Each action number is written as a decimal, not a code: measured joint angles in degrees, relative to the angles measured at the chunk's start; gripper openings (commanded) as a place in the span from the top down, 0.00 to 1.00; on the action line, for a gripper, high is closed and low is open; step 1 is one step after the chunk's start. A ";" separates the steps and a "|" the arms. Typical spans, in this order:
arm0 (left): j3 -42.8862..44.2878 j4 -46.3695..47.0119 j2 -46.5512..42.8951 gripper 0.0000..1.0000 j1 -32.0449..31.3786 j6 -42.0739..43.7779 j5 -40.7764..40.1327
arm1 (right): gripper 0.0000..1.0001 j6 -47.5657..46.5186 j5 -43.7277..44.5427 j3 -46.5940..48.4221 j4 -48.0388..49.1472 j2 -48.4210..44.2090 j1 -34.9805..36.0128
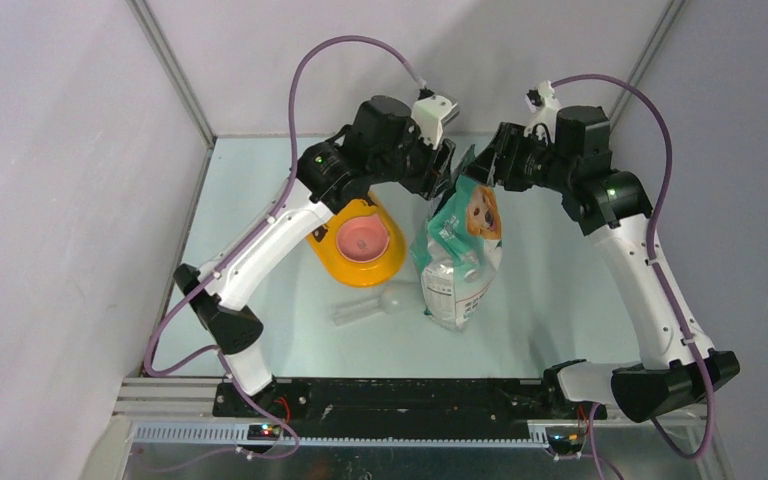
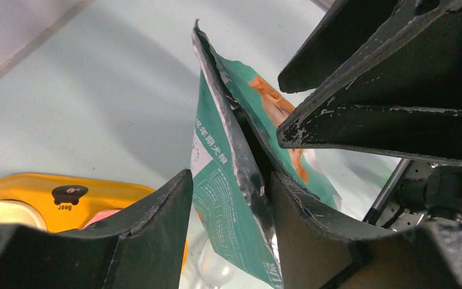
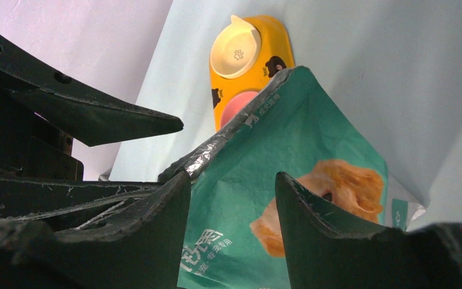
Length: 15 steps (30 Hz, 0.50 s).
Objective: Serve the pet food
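Green-and-white pouch (image 1: 457,262), one, between two part-open pincers: left pincer (image 2: 228,180), right pincer (image 3: 231,180), each at its top.

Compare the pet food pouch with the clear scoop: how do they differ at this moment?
The pouch stands on end with the left gripper and right gripper at its top edge, jaws apart; the scoop lies flat on the table, untouched. The pouch is opaque green and white with a golden dog; the scoop is clear plastic. The pouch is far bigger. Both are close to the yellow feeder.
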 measured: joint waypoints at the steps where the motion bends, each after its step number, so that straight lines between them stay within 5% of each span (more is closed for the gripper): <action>1: -0.33 -0.17 0.00 0.44 -0.07 -0.13 0.22 | 0.45 0.04 -0.13 -0.22 -0.13 0.02 0.15; 6: -0.63 -0.31 0.52 0.55 -0.52 -0.24 1.29 | 0.45 0.20 -0.55 -0.50 -0.76 0.37 1.22; 8: -0.63 -0.31 0.87 0.64 -0.70 -0.35 1.60 | 0.45 0.39 -0.74 -0.48 -0.76 0.72 1.55; 11: -0.63 -0.31 1.42 0.91 -0.74 -0.76 2.91 | 0.47 0.94 -0.92 -0.48 -0.68 1.38 1.84; 15: -1.09 0.39 1.70 1.00 -1.01 -1.44 4.31 | 0.51 2.19 -0.37 -0.37 -0.90 2.27 1.84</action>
